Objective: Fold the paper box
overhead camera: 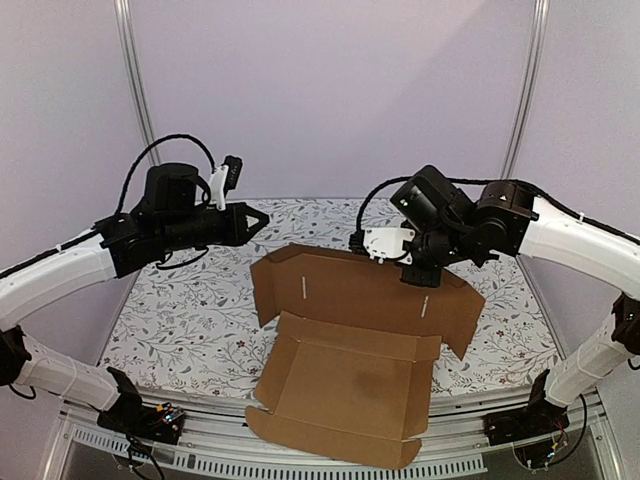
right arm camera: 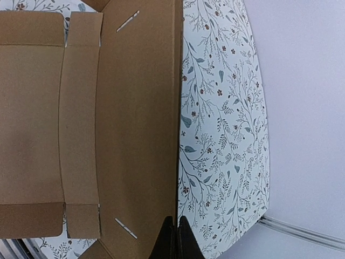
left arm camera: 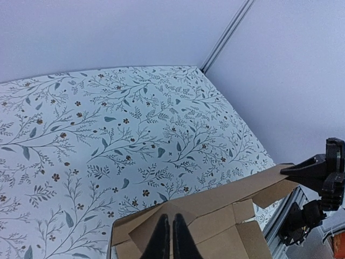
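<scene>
With right hand (overhead camera: 420, 278) pinched shut on the far lid edge of the paper box (overhead camera: 345, 385), lower centre on the tabletop (overhead camera: 180, 310), hinge it forward along the crease; lower the shut, empty left hand (overhead camera: 260, 222) to steady the base

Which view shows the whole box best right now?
Top external: the box lies fully in frame, base, side flaps and lid panel. Right wrist shows the lid panel and part of the base, cropped. Left wrist catches the lid panel and part of the base at the bottom.
</scene>
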Tool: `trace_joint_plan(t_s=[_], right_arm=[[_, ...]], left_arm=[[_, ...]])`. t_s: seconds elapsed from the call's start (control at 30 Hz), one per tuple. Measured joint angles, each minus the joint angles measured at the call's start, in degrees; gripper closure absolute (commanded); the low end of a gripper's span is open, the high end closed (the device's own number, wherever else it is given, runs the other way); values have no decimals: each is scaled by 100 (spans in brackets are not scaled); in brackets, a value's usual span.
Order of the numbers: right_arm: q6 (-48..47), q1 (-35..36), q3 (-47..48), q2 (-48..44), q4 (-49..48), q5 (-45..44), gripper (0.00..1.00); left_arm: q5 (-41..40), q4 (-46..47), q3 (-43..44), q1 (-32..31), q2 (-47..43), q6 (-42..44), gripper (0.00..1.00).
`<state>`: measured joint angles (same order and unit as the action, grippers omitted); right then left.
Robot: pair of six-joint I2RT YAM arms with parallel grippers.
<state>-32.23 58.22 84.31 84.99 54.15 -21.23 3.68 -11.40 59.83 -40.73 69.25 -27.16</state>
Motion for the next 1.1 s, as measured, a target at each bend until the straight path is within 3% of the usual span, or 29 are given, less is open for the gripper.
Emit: trace_joint_plan(t_s=[0.3, 0.7, 1.1], right_arm=[[66, 111, -7, 15, -109, -269, 100], [160, 114, -39, 15, -297, -459, 100], [404, 120, -70, 13, -472, -501, 100]], left_arm=[[520, -17, 31, 203, 660, -387, 100], [887, -415, 98, 199, 730, -544, 100], [1154, -575, 468, -125, 1073, -660, 100]])
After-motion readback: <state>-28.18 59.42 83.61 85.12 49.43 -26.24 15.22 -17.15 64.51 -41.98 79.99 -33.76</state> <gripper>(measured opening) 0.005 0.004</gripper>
